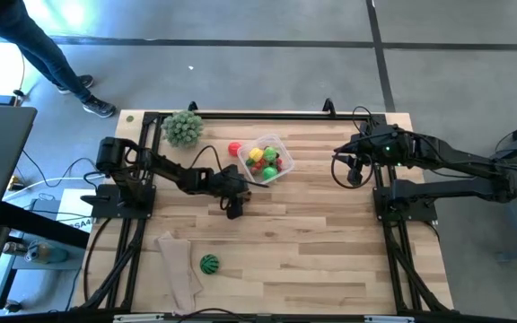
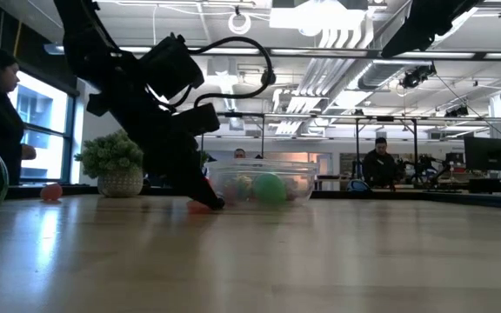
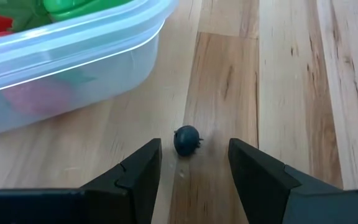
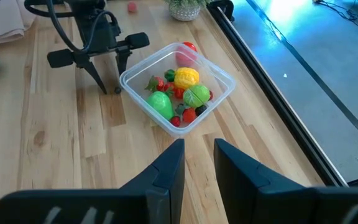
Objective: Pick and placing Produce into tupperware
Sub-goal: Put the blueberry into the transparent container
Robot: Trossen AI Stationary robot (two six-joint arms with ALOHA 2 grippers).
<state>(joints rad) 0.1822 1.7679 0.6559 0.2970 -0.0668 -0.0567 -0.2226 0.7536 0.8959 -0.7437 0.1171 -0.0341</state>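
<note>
Tupperware [image 1: 268, 159] part-filled with produce, dark berry [image 3: 187, 140] between open left tool [image 3: 194, 163], apparently untouched, right tool [image 4: 198, 163] empty, fingers slightly apart

The worktop [image 1: 330, 233] is a pale wooden butcher-block surface of long planks, framed by dark rails. Toward its far edge, near the middle, sits the clear tupperware [image 1: 267, 160] (holding red, yellow and green toy produce). Just beside it on the left a small red fruit [image 1: 234, 148] lies loose on the wood. A tiny dark berry [image 3: 187, 140] rests on the planks close to the container's near side. At the far left corner stands a pale-green leafy ball [image 1: 183, 127]. Near the front edge, left of centre, lie a beige cloth [image 1: 179, 272] and the striped green watermelon ball [image 1: 209, 264], just beside each other.
</note>
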